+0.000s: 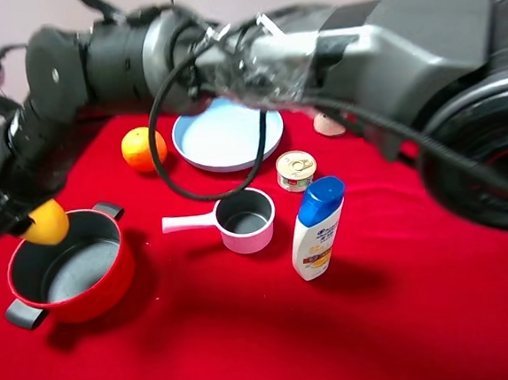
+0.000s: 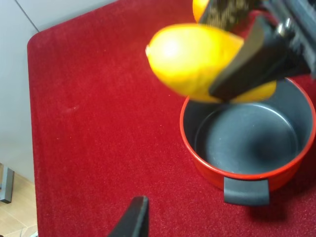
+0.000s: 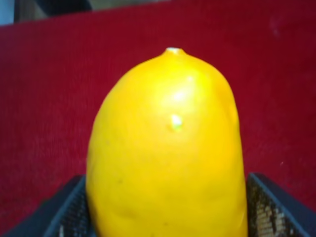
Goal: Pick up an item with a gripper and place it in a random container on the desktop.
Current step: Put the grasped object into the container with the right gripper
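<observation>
we are holding the fruit, clamped in the right gripper, just above the pot rim, so picking is done and only dropping it in is remaining.

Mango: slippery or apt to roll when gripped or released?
Likely slippery: the mango skin looks smooth and glossy in the right pincer. Probably stiff; no denting shows where gripped. Its rounded oblong shape may roll in the pot.

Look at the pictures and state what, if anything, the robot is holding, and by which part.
The right hand grips the yellow mango by its sides around the middle; both ends jut free.
</observation>
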Controlling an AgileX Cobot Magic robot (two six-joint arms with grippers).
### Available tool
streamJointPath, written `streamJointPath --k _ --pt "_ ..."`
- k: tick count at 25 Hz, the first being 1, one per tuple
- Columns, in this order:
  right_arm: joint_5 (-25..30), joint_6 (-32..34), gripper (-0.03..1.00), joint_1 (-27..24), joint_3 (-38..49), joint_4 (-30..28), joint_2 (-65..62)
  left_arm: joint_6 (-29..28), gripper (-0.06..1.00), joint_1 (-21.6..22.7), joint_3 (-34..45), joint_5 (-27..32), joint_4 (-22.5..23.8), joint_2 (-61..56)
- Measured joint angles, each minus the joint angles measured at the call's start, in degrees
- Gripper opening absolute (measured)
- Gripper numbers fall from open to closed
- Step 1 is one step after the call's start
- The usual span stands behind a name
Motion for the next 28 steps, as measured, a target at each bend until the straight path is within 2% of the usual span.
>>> streamJointPath --k 12,28 --pt "0.16 -1.23 0.47 0.00 0.00 0.45 4.80 0.00 0.98 0.00 0.00 0.00 0.00 0.00" --pt "3.02 -1.24 0.47 0.00 0.00 -0.91 6.53 0.00 0.98 0.00 0.00 0.00 0.00 0.00"
